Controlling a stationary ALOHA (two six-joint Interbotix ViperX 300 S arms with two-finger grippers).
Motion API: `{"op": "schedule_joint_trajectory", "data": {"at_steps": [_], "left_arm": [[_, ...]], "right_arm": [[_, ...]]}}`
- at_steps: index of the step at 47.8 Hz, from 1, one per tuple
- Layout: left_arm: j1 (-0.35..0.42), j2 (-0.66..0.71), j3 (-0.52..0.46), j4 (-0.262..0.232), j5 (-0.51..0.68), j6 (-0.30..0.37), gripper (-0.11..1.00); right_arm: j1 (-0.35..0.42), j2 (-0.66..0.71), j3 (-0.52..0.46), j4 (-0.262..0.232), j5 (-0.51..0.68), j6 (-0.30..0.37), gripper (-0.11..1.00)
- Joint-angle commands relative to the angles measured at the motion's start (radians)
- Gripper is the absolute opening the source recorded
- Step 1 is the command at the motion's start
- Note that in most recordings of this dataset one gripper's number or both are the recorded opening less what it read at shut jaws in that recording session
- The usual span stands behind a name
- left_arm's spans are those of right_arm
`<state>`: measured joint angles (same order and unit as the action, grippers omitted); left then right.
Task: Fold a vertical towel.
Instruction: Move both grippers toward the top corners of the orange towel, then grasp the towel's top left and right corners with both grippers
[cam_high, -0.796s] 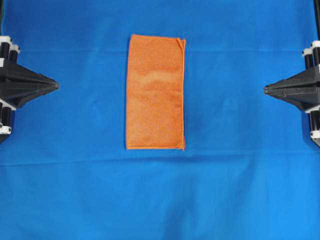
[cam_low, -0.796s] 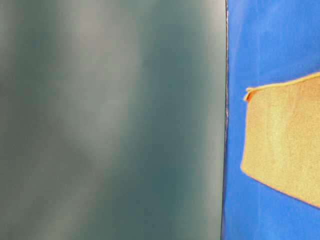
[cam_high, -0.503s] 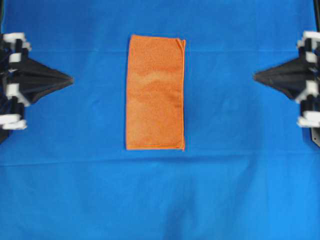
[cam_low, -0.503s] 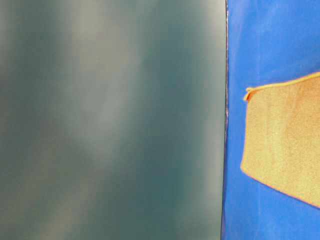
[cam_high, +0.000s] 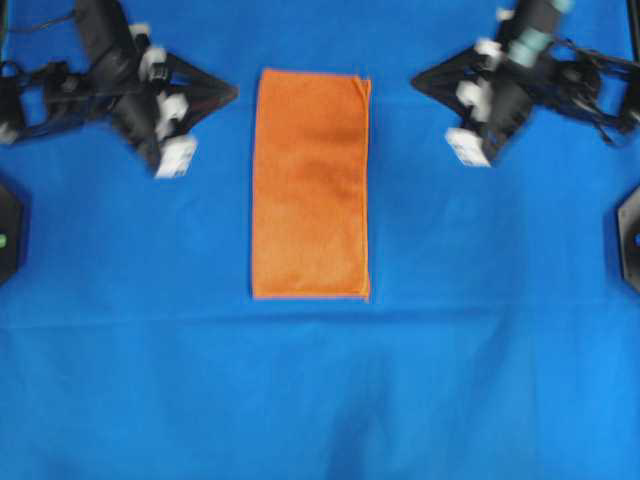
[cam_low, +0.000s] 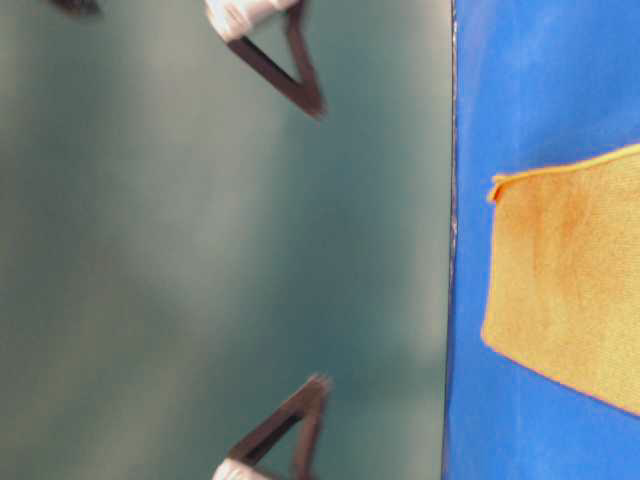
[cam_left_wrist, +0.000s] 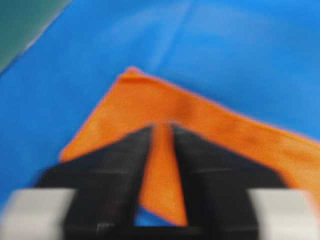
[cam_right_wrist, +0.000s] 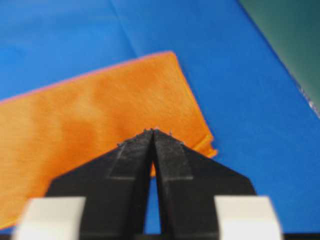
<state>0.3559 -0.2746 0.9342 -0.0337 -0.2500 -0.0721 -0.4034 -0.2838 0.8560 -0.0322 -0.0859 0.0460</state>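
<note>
Orange towel (cam_high: 311, 185), blue sheet (cam_high: 320, 390)

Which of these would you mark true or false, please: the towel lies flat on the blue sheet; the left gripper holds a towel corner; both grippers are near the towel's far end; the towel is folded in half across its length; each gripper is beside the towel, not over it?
1. The towel lies flat on the blue sheet. True.
2. The left gripper holds a towel corner. False: it holds nothing and is off the cloth.
3. Both grippers are near the towel's far end. True: the right gripper is there too.
4. The towel is folded in half across its length. False: it lies as one long strip.
5. Each gripper is beside the towel. True.
</note>
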Motion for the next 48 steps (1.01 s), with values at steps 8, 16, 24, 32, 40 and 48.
{"op": "schedule_joint_trajectory", "data": {"at_steps": [8, 16, 24, 32, 40, 48], "left_arm": [[0.069, 0.17, -0.061, 0.0, -0.087, 0.0, 0.7], [0.115, 0.305, -0.087, -0.002, -0.15, 0.0, 0.83], [0.129, 0.423, -0.135, -0.002, -0.181, 0.0, 0.83], [0.138, 0.508, -0.183, -0.002, -0.184, 0.0, 0.83], [0.149, 0.577, -0.219, -0.002, -0.19, -0.002, 0.81], [0.149, 0.598, -0.232, -0.002, -0.192, -0.003, 0.79]], "right_arm": [[-0.071, 0.25, -0.153, -0.037, -0.002, 0.0, 0.6], [-0.097, 0.374, -0.216, -0.049, 0.0, 0.0, 0.56], [-0.104, 0.451, -0.242, -0.049, 0.005, 0.0, 0.57], [-0.107, 0.5, -0.255, -0.049, 0.003, 0.0, 0.57], [-0.107, 0.528, -0.268, -0.049, 0.005, 0.0, 0.56], [-0.107, 0.557, -0.276, -0.049, 0.014, 0.002, 0.53]]}}
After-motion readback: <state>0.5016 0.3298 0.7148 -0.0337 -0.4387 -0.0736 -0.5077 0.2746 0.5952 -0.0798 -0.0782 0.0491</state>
